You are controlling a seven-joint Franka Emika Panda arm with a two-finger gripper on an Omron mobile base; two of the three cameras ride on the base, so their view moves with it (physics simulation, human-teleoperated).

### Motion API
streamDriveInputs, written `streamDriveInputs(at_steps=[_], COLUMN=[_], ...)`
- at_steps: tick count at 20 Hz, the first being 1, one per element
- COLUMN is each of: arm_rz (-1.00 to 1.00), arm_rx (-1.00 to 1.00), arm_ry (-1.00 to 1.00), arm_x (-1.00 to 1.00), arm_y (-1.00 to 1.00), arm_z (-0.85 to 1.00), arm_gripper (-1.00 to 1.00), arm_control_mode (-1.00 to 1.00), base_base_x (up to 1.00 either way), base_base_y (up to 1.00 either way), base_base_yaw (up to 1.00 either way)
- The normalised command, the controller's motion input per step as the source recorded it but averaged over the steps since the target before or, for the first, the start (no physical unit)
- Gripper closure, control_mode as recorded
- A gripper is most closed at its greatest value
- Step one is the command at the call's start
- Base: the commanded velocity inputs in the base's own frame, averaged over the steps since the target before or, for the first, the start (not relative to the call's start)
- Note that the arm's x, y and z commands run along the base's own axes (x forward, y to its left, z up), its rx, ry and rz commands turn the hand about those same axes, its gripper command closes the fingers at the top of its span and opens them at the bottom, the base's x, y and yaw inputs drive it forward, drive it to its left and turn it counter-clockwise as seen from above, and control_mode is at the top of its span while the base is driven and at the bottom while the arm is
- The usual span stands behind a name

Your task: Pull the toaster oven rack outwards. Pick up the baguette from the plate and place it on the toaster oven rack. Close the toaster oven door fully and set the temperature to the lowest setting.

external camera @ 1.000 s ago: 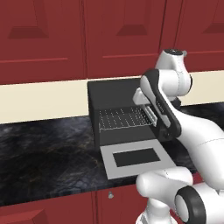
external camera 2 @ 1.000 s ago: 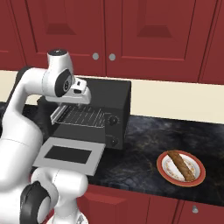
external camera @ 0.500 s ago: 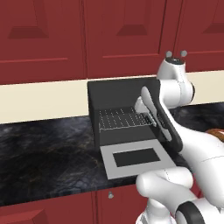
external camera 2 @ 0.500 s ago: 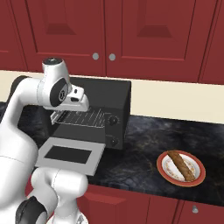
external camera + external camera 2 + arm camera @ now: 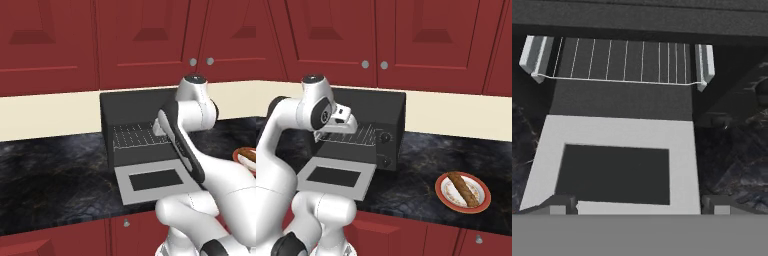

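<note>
Right base view, one baguette (image 5: 464, 189), two knobs (image 5: 386, 137)

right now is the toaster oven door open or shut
Open. The toaster oven door lies folded down flat in front of the toaster oven, and the toaster oven rack shows in the cavity.

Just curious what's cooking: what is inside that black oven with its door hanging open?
Inside the toaster oven there is just a bare silver wire rack. No food on it; the baguette lies on its plate on the counter. The robot's arm covers part of the cavity.
</note>
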Motion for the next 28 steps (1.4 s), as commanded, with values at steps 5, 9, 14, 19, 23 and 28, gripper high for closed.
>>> streamDriveInputs(at_steps=[5, 9, 14, 19, 23, 28], arm_rz=[-0.11, -0.03, -0.03, -0.04, -0.03, -0.03], arm_rx=[-0.1, -0.14, -0.15, -0.02, 0.0, 0.0], arm_ry=[0.0, -0.07, -0.19, -0.25, -0.22, -0.19], arm_x=[0.0, 0.0, 0.0, 0.09, 0.21, 0.21], arm_y=[0.14, 0.1, 0.12, 0.0, 0.0, 0.0], arm_z=[-0.27, -0.38, -0.39, -0.22, -0.04, -0.03], arm_gripper=[-1.0, -1.0, -1.0, -1.0, -1.0, -1.0], arm_control_mode=[-1.0, -1.0, -1.0, -1.0, -1.0, -1.0], base_base_x=[0.0, 0.0, 0.0, 0.0, 0.0, 0.0], base_base_y=[0.0, 0.0, 0.0, 0.0, 0.0, 0.0], base_base_yaw=[0.0, 0.0, 0.0, 0.0, 0.0, 0.0])
